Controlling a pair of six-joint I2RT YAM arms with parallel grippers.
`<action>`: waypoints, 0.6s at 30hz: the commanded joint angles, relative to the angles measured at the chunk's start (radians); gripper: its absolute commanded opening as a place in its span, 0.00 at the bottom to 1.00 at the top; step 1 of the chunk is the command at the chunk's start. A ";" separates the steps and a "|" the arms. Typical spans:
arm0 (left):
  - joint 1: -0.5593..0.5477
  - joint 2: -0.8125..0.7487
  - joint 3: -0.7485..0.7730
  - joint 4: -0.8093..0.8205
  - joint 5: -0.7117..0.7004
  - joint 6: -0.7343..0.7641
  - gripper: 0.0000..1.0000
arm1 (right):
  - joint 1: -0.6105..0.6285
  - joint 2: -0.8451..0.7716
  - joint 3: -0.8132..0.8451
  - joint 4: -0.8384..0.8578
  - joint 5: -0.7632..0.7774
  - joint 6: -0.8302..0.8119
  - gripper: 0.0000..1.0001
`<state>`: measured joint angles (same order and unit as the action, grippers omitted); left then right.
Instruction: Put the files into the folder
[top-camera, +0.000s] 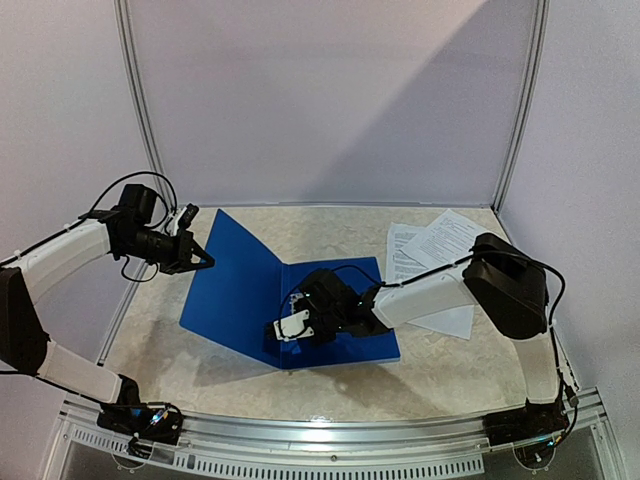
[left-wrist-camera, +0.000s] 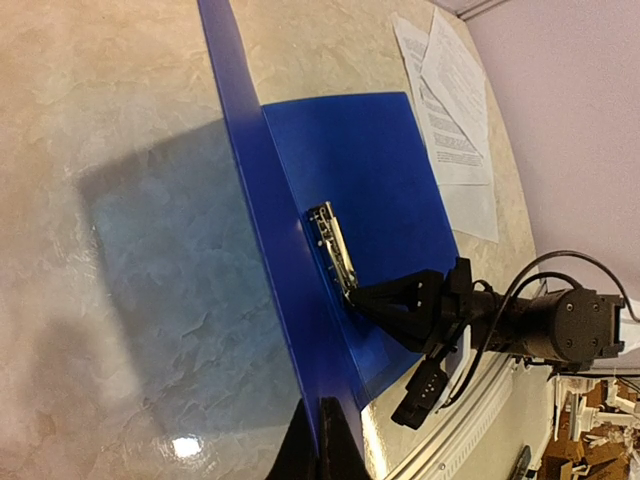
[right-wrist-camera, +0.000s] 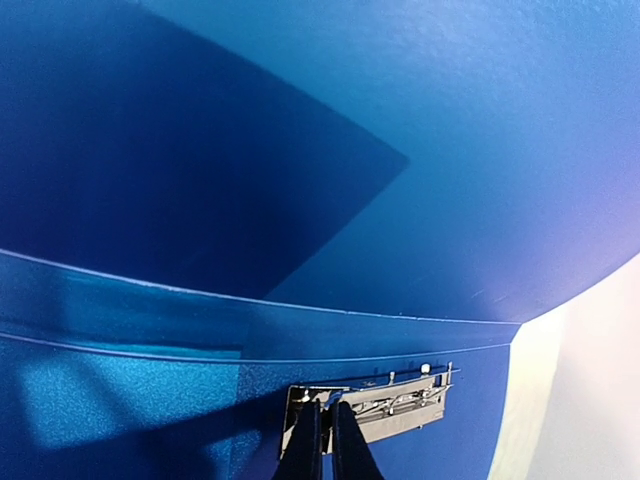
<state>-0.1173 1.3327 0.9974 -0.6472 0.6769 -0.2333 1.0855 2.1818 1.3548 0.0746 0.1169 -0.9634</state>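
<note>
- My left end effector (top-camera: 200, 258) is closed on the free edge of the folder's cover (top-camera: 235, 290). It holds that cover tilted up and away to the left. In the left wrist view the blue edge runs straight in between my fingers (left-wrist-camera: 322, 445).
- The folder (top-camera: 345, 350) is open near the middle of the surface (top-camera: 330, 230), with its back panel lying flat and the inside facing up.
- My right end effector (top-camera: 292, 325) is down on the inner spine, at the near end of the metal clip (right-wrist-camera: 385, 400). Its fingers (right-wrist-camera: 305, 440) are drawn together, with only a thin slit between them. I cannot tell whether they pinch part of the clip or only press on it.
- The files (top-camera: 440, 245) lie in a loose, slightly fanned stack on the surface at the right rear. They are just beside the folder's far right corner and partly under my right forearm. No sheet is on the blue panel and none is in either end effector.
- As I judge it, opening the folder is done and I am at the clip, probably readying it to take paper.
- The main part of the task is not yet begun. The sheets have to be picked up, laid squarely on the back panel, secured under the clip if that is wanted, and the cover lowered.
- The thin, floppy sheets will likely be the awkward part. Lifting several off a flat surface at once risks leaving some behind or creasing them.
</note>
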 joint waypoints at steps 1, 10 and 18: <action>0.010 -0.021 -0.005 -0.002 0.004 0.019 0.00 | 0.002 0.077 -0.016 -0.140 0.031 -0.020 0.00; 0.010 -0.022 0.003 -0.008 0.006 0.027 0.00 | 0.002 0.099 -0.067 -0.171 0.049 -0.007 0.00; 0.011 -0.023 0.001 -0.010 0.004 0.031 0.00 | 0.003 0.126 -0.064 -0.222 0.057 0.015 0.00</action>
<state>-0.1127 1.3327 0.9974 -0.6453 0.6743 -0.2325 1.0988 2.1986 1.3491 0.1043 0.1669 -0.9802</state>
